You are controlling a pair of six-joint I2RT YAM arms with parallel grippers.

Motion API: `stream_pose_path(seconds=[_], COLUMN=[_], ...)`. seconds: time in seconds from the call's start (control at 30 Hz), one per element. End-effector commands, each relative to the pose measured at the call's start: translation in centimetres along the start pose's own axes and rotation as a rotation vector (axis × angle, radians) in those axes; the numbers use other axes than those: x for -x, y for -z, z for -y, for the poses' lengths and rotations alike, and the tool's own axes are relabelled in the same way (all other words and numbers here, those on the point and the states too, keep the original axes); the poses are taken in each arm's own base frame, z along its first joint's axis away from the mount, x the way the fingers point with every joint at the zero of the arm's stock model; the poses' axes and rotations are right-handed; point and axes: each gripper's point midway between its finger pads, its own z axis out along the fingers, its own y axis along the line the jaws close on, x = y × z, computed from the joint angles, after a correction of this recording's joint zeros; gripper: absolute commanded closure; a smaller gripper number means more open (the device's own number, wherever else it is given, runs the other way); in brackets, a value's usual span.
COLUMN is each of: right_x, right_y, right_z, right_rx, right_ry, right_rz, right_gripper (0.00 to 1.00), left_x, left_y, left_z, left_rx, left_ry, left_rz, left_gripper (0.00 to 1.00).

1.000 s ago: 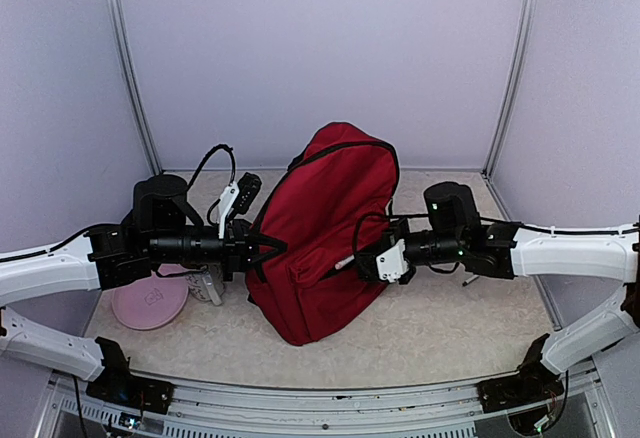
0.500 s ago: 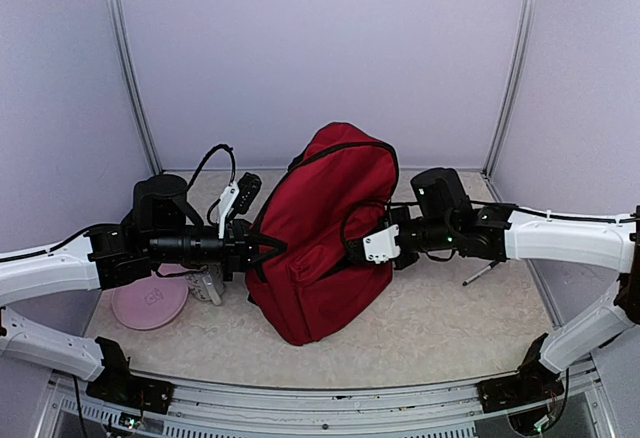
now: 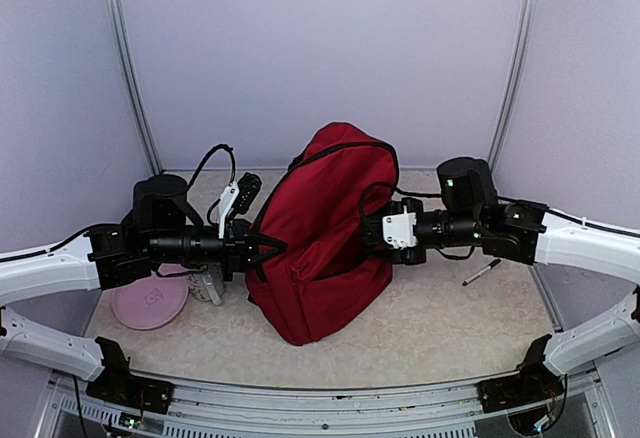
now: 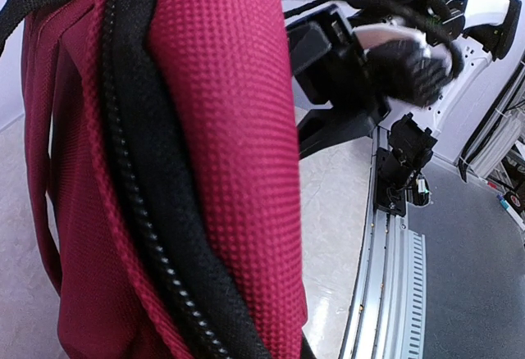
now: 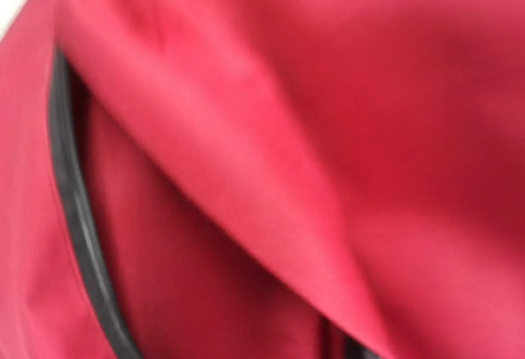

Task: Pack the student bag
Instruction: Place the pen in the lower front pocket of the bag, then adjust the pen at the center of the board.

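The student bag [image 3: 325,208] is dark red and stands upright mid-table; its fabric fills the right wrist view [image 5: 328,88]. My left gripper [image 3: 268,249] is shut on the bag's left edge, where the left wrist view shows the red cloth [image 4: 221,129] and black zipper [image 4: 139,211] close up, with its own fingers hidden. My right gripper [image 3: 368,233] is level with the bag's right side, just above the front pocket. Its black fingers [image 4: 332,129] show blurred and spread apart in the left wrist view, with nothing between them.
A pen [image 3: 482,272] lies on the table under the right forearm. A pink disc [image 3: 150,305] and a small grey pouch [image 3: 208,286] sit left of the bag, under the left arm. Walls close in the table [image 3: 440,323] on three sides.
The right gripper rose from the front pocket and stayed at the bag's right side. The pen on the table came into view. The left arm stayed put.
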Motion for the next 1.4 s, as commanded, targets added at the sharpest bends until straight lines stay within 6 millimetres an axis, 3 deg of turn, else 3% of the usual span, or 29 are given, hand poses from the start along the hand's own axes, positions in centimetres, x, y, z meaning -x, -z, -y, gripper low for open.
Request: stream_pose_path(seconds=[0.0,0.07,0.13,0.17,0.23,0.3,0.37,0.5,0.57,0.83,0.97,1.1,1.23,1.37], right_x=[4.2,2.6,-1.0,-3.9,-10.9,-18.3,-23.4,-30.5,-32.9,-37.7,-38.9,-38.7,-37.7,-36.5], right_y=[4.4,6.5,8.6,9.7,12.2,15.4,17.2,18.0,18.3,14.7,14.6,14.2,13.0,12.4], right_z=[4.8,7.9,10.2,11.0,10.6,8.4,5.3,-0.7,-3.0,-8.4,-10.8,-11.7,-12.0,-12.1], right_rx=[-0.174,-0.342,-0.509,-0.605,-0.810,-0.977,-1.034,-1.030,-1.029,-0.815,-0.789,-0.758,-0.660,-0.595], right_ry=[-0.305,-0.485,-0.693,-0.786,-0.959,-1.105,-1.242,-1.510,-1.617,-1.775,-1.772,-1.790,-1.832,-1.782], right_rz=[0.129,0.060,-0.034,-0.113,-0.358,-0.627,-0.783,-0.905,-0.965,-1.086,-1.193,-1.186,-1.135,-1.183], right_gripper=[0.36,0.32,0.27,0.25,0.23,0.22,0.19,0.02,0.01,0.06,0.12,0.17,0.34,0.38], left_x=[2.2,2.1,2.2,2.1,2.2,2.3,2.3,2.3,2.3,2.4,2.5,2.5,2.3,2.3], left_y=[0.6,0.6,0.6,0.6,0.6,0.6,0.7,0.7,0.7,0.8,0.8,0.8,0.7,0.7], left_z=[0.7,0.7,0.8,0.7,0.7,0.7,0.7,0.9,1.0,1.1,1.1,1.2,1.2,1.1], left_rx=[-0.023,-0.025,-0.026,-0.026,-0.025,-0.022,-0.020,-0.019,-0.020,-0.017,-0.015,-0.019,-0.023,-0.020], left_ry=[-0.045,-0.043,-0.042,-0.042,-0.041,-0.041,-0.042,-0.046,-0.048,-0.057,-0.060,-0.059,-0.057,-0.057], left_rz=[0.065,0.063,0.065,0.063,0.065,0.066,0.068,0.068,0.067,0.069,0.069,0.069,0.064,0.065], left_gripper=[0.96,0.96,0.96,0.96,0.96,0.95,0.95,0.95,0.95,0.95,0.95,0.95,0.95,0.95])
